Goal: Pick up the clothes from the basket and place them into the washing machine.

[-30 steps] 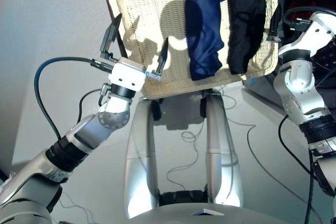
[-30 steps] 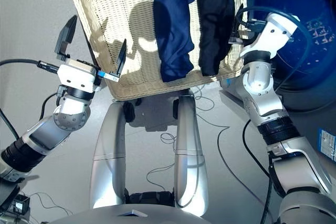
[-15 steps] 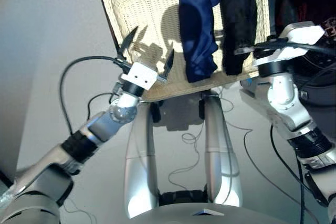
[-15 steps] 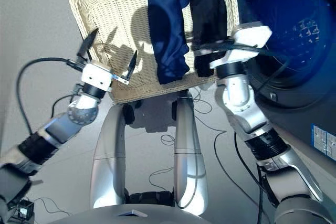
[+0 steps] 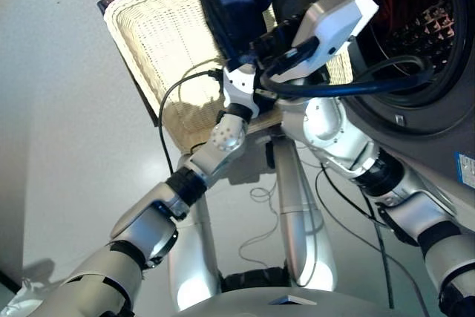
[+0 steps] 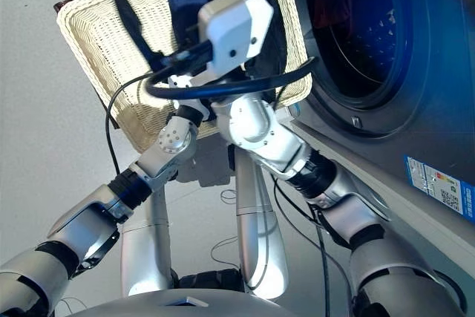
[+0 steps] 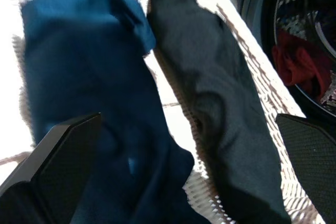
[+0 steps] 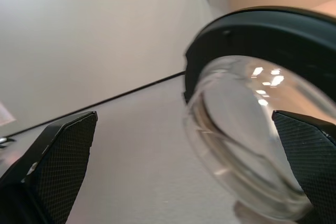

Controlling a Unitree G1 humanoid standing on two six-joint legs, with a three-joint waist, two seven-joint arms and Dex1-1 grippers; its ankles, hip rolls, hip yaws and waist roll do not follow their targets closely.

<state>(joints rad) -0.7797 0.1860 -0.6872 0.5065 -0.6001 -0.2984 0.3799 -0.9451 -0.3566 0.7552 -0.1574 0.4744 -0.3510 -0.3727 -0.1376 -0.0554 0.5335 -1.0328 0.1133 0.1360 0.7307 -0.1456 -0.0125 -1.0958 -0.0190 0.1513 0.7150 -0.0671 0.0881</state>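
Wicker comes first on the left: the cream-white basket (image 5: 148, 42) sits tilted in view, shallow and low-walled, its near-left part bare weave. Further right inside it lie two of the clothes side by side and touching: a navy blue garment (image 7: 89, 98), soft and creased, with a folded corner at its far end, and just beside it a black garment (image 7: 220, 124), longer and rumpled, running along the basket's wall on the washing machine side.

The left gripper (image 7: 184, 192) hangs over these two with its black fingers (image 7: 58, 156) spread wide, one above the navy roll and the other out past the black one, holding nothing. In the head views its arm reaches up across the basket's front edge.

The right gripper (image 8: 184, 182) also stands wide apart and empty; its wrist camera looks at the round glass porthole door (image 8: 252, 129), black-rimmed and swung open, with a pale wall behind. From the head the right arm crosses in front of the basket, its white wrist block and a thick black cable (image 6: 223, 87) covering part of the clothes.

Rightmost stands the dark grey washing machine (image 6: 386, 131), its drum opening (image 5: 404, 12) facing out. Inside the drum, a coral-red garment (image 7: 296, 59) lies bunched.
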